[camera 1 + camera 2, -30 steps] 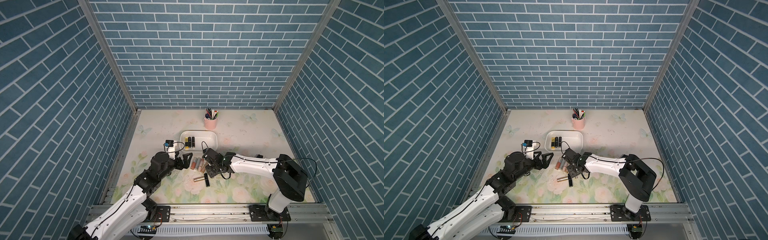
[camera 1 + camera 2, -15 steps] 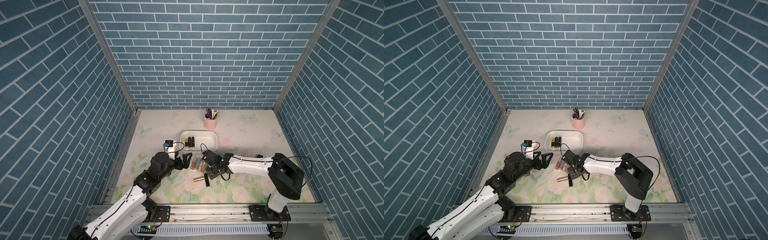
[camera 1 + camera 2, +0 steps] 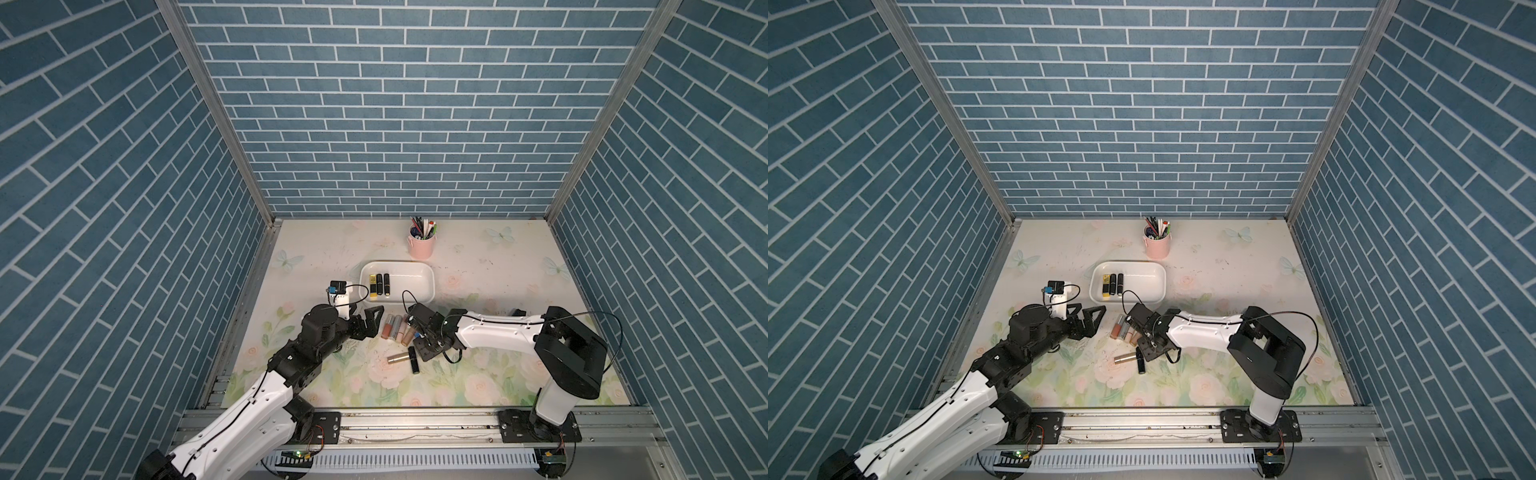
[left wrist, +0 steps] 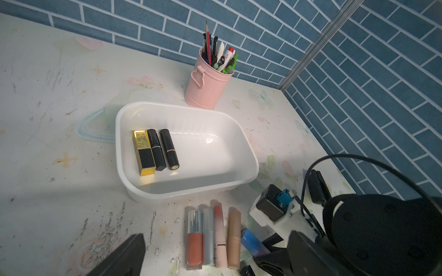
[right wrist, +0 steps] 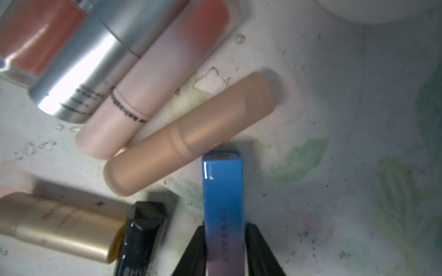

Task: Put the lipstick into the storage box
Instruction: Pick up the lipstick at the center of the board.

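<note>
**Right gripper (image 5: 224,228) has narrowed onto the blue lipstick (image 5: 222,191)**

Over the last second its jaws have drawn together, and the arm's shoulder has swung slightly toward the table's (image 3: 498,270) left edge. The two black fingers (image 5: 256,251) now press both long sides of the blue lipstick, whose far end touches a tan tube (image 5: 191,133). It is near the table's middle, between the storage box (image 4: 205,162) and the front edge. It is not lifted yet.

Beside the tan tube lie a pink tube (image 5: 155,83), a silver tube (image 5: 95,59) and a coral gloss (image 5: 35,35). A gold tube (image 5: 59,227) and a black tube (image 5: 143,234) lie nearer the front edge.

The box holds three lipsticks (image 4: 155,150) at its left end. A pink pen cup (image 4: 205,86) stands just beyond it. The left gripper (image 3: 1087,315) hovers spread wide and holds nothing.
</note>
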You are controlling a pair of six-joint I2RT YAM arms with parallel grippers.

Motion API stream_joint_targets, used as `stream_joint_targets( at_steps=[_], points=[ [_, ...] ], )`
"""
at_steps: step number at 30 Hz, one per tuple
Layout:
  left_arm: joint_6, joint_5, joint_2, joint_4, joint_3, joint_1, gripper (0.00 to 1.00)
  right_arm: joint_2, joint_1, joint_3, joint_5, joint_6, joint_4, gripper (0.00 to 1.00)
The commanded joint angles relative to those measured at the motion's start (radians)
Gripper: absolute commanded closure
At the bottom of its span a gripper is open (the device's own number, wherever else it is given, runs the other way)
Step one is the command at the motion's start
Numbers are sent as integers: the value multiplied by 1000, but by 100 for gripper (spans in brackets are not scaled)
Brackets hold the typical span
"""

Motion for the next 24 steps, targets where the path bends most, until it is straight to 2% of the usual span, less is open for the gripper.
stream_joint_targets(
  at_steps=[1,7,24],
  points=[
    [12,-7,-2,-8,-10,-4,0,8,6,-6,16,20,1,78],
    [10,-14,-3,-11,-8,-4,0,-9,7,0,17,20,0,86],
    [-9,-27,-1,-24,5,-4,0,-76,5,2,18,29,0,88]
  ],
)
